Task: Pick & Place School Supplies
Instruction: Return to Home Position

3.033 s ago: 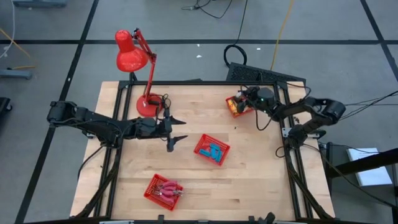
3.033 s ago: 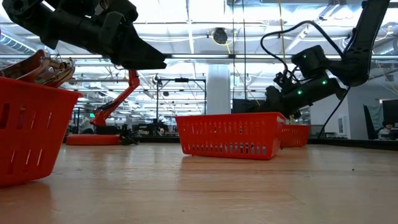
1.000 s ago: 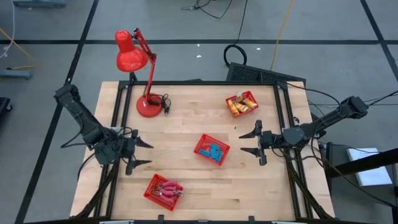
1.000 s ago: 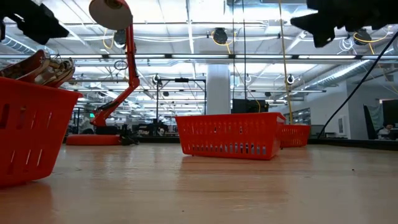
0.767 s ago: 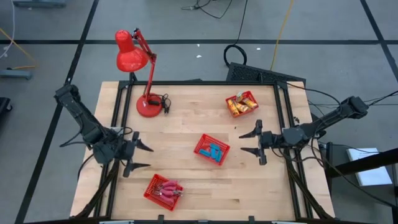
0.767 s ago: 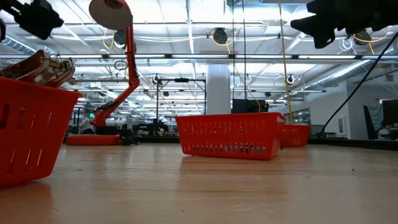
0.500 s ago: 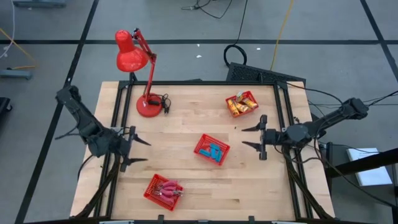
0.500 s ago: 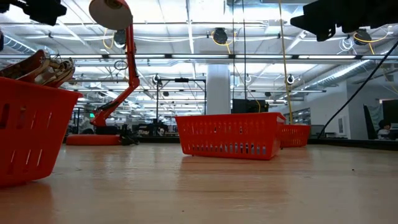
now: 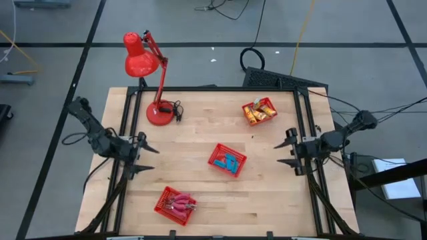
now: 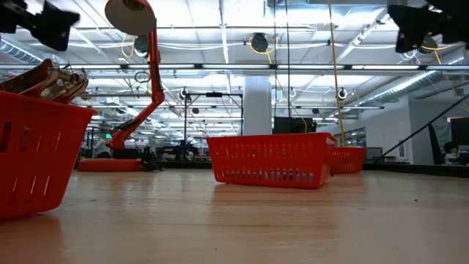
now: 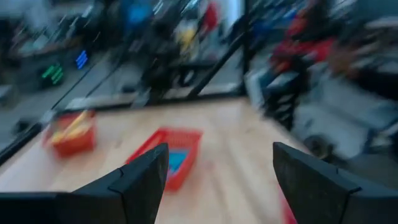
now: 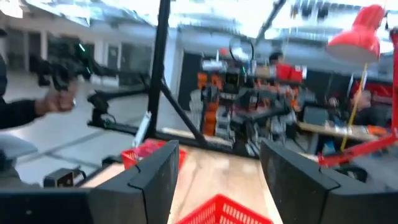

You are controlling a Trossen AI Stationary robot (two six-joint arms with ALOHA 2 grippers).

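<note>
High view straight down on table (image 9: 200, 113), low view at tabletop level, wrist views inward, all sharing middle basket (image 10: 267, 160)

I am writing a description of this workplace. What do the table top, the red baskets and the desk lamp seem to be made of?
Table top: light wood, probably sealed; plank seams and grain show, with a soft sheen.
Red baskets: likely moulded plastic; the walls are a slotted mesh of even colour.
Desk lamp: probably painted metal; the red shade looks glossy.
</note>
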